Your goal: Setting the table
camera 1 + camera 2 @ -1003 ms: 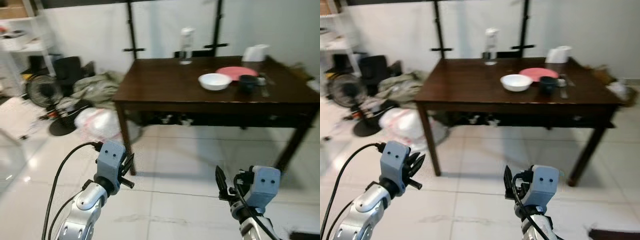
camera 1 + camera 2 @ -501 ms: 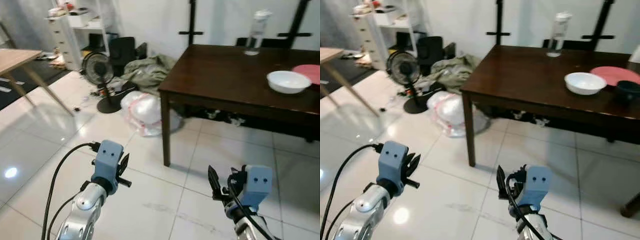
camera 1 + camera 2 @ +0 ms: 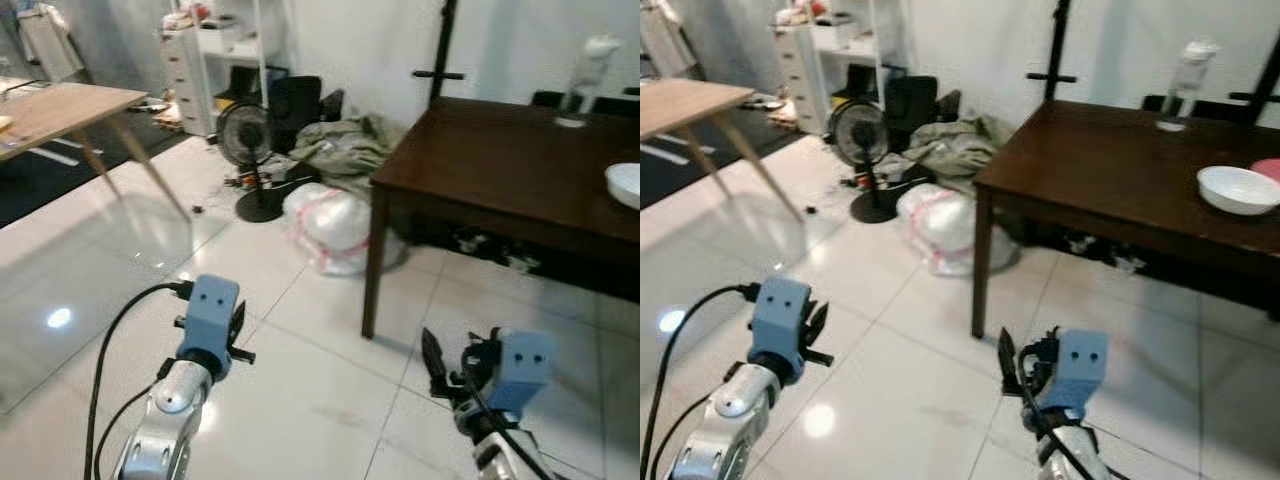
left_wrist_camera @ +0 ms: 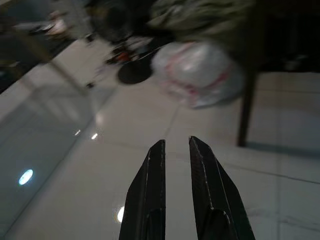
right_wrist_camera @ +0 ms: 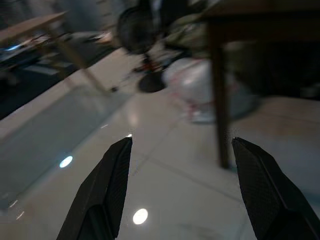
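While both arms hang low over the tiled floor, the left eye view has the left tool and right tool carrying nothing, w/ the dark surface off to the right; a white bowl sits at its far right, partly cut off by the frame. A fan, white bag and cloth heap lie on the floor beyond the surface's near-left corner.

Right eye view: bowl is inboard of the front edge, a clear bottle stands by the back edge, and a red sliver, prob. a plate, shows past the bowl. A 2nd, pale wooden table stands far left.

Left wrist view: the 2 fingers are nearly together, empty.

Right wrist view: fingers spread wide, empty.

Progress, as I judge it: nothing picked up, robot well apart from the dishes, a plate, bowl, cup and cutlery already set out; part of the setting is done.
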### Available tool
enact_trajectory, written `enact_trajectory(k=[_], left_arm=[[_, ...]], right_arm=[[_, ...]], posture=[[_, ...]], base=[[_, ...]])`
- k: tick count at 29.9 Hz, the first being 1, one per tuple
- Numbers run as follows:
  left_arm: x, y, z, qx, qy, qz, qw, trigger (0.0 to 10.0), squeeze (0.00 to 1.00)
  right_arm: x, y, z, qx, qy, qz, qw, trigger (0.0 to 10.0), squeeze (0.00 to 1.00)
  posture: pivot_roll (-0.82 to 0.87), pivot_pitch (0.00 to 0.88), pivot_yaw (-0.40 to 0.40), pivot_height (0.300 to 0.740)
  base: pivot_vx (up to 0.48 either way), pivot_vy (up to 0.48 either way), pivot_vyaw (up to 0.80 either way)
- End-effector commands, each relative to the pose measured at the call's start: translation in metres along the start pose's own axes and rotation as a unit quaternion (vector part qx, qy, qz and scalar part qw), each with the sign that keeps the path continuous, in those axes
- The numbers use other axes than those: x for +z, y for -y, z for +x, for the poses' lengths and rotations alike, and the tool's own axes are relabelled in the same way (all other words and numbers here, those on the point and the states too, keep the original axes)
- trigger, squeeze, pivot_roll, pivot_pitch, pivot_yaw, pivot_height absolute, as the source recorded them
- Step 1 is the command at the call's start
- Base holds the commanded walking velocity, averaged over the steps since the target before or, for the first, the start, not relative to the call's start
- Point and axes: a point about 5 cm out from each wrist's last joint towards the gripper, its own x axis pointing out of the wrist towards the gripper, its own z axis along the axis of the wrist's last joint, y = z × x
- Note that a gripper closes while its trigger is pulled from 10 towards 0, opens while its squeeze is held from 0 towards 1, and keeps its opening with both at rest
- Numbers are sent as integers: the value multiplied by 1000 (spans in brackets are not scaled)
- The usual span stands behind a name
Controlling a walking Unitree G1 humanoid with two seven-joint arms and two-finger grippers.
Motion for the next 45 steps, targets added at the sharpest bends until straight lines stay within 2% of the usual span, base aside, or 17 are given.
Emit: enact_trajectory(k=[1,13,34,36,38,39,40,45], left_arm=[[-11,-4,-2,11,-24,6,1000,10000,0],[-14,-7,0,32,-33,12,999,10000,0],[-14,-7,1,35,-33,13,999,10000,0],[-16,-15,3,67,-42,18,997,10000,0],[-16,-17,5,74,-43,16,996,10000,0],[-14,-14,6,66,-39,13,997,10000,0],[-13,-13,6,61,-37,12,997,10000,0],[-11,-4,7,29,-30,14,999,10000,0]], right_arm=[[-2,0,-1,0,-8,0,1000,10000,0],[-2,0,-1,-3,-7,1,1000,10000,0],[-2,0,-1,-4,-7,1,1000,10000,0],[-2,-1,0,-4,-8,-4,1000,10000,0],[-2,4,0,-21,-4,-7,1000,10000,0],[1,13,1,-51,7,-13,999,10000,0],[2,15,1,-58,10,-14,998,10000,0],[8,26,4,-68,20,-31,997,10000,0]], posture=[[-43,6,134,740],[-44,2,137,740],[-44,2,137,740],[-44,0,137,740],[-42,0,136,740],[-42,0,136,740],[-42,0,136,740],[-44,3,145,740]], base=[[0,0,788],[0,0,788],[0,0,788],[469,0,0],[480,0,0],[480,0,0],[480,0,0],[480,0,0]])
